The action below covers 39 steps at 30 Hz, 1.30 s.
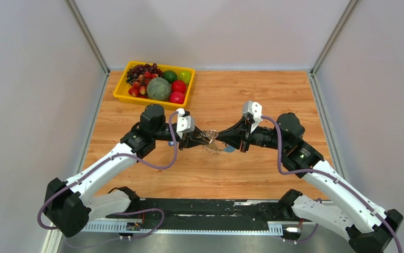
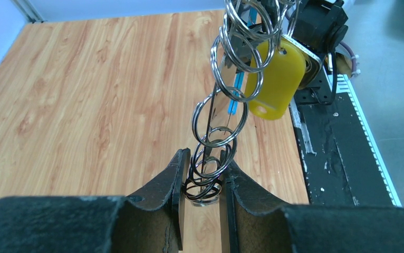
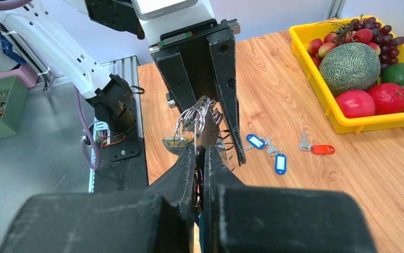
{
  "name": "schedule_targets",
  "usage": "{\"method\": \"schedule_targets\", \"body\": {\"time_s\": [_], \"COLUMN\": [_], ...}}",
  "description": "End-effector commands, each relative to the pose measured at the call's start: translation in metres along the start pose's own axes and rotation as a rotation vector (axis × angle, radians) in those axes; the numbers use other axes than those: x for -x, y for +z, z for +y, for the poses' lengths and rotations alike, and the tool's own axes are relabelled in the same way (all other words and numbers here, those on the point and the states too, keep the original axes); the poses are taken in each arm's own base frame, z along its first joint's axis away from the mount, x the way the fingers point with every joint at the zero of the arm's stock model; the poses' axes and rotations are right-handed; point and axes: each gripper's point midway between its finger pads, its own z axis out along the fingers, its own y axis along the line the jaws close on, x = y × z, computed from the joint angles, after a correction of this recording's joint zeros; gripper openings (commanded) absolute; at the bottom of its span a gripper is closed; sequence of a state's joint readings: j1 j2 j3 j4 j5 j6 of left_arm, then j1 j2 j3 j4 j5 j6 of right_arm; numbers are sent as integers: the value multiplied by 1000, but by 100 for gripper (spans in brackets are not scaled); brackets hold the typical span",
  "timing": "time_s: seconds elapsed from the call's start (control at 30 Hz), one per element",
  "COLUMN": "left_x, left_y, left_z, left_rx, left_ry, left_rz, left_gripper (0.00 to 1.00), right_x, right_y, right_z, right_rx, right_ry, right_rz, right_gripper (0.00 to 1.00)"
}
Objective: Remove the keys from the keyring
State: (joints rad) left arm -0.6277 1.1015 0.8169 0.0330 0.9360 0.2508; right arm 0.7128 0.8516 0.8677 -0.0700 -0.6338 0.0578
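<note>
**Ana:** Two grippers meet over the table. Why?

**Ben:** From above, the left gripper and the right gripper each pinch one side of the keyring. They hold it up in the air. I think that is so the keys hang free.

**Ana:** And the left wrist view?

**Ben:** The left gripper is clamped on a chain of small rings. A yellow tag dangles farther along.

**Ana:** And the right wrist view?

**Ben:** The right gripper is pinched almost closed on the bunch, just under the rings. I think it holds steady so a key can slide off. Some loose tagged keys lie on the wood, near the fruit tray.
</note>
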Motion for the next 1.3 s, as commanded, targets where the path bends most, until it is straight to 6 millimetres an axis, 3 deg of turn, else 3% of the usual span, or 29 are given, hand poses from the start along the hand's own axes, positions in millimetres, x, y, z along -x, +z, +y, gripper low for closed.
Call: {"method": "schedule_targets", "body": {"time_s": [0.0,0.1,0.13,0.17,0.23,0.4,0.67,0.8,0.83,0.87,1.03,1.13,1.27], "left_x": [35,38,38,42,47,65,68,83,79,92,94,85,90], "left_y": [0,-3,-5,-7,-14,-44,-93,-89,-85,-85,-72,-58,-55], "left_z": [11,21,26,28,37,63,39,15,8,8,14,21,22], "left_rx": [33,104,142,165,251,547,734,620,576,557,511,473,471], "left_ry": [87,59,51,40,3,-250,-477,-468,-471,-458,-410,-411,-323], "left_rz": [-66,-63,-59,-68,-78,-161,-224,-280,-291,-361,-360,-296,-310], "left_gripper": [11,47,54,81,97,100,100,100,100,100,97,90,78], "right_x": [24,31,35,36,49,70,67,67,67,68,69,68,64], "right_y": [4,2,1,-1,-5,-16,-7,0,2,4,17,24,34], "right_z": [4,-4,-7,-9,-13,-24,-48,-50,-49,-48,-44,-44,-39], "right_rx": [0,-54,-77,-97,-141,-240,-352,-369,-372,-374,-408,-440,-457], "right_ry": [-38,-42,-45,-41,-49,-10,90,119,124,126,130,121,98], "right_rz": [-53,-78,-96,-106,-170,-276,-285,-287,-291,-294,-292,-287,-273], "right_gripper": [0,0,0,0,0,0,0,0,0,0,0,0,0]}}
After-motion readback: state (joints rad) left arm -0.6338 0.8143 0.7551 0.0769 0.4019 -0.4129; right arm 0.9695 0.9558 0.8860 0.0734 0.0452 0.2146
